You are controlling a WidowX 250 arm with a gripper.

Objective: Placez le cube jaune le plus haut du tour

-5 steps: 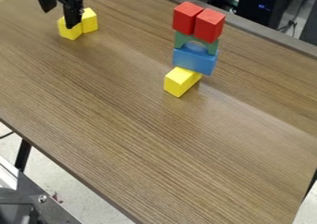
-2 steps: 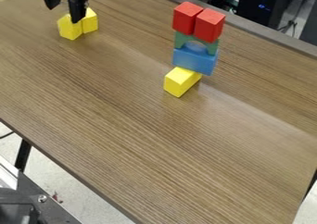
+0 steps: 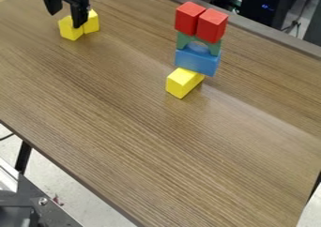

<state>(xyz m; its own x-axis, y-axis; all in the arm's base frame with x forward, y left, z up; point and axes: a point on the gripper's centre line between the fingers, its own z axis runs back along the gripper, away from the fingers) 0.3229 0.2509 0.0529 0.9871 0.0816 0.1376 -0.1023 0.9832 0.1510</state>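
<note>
While the yellow cubes [image 3: 68,31] stand close together at upper left, the end effector [image 3: 66,19] hangs over them, fingers spread, presumably to straddle one; atop the tower [image 3: 197,62], paired red cubes [image 3: 212,26] offer flat tops, the likely perch.

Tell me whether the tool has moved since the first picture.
Yes, the tool has shifted slightly toward the view's right, judged against the paired yellow cubes.

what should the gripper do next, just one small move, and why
Probably line the open gripper up over one of the paired yellow cubes: neither looks held, and one finger overlaps them in the view.
</note>
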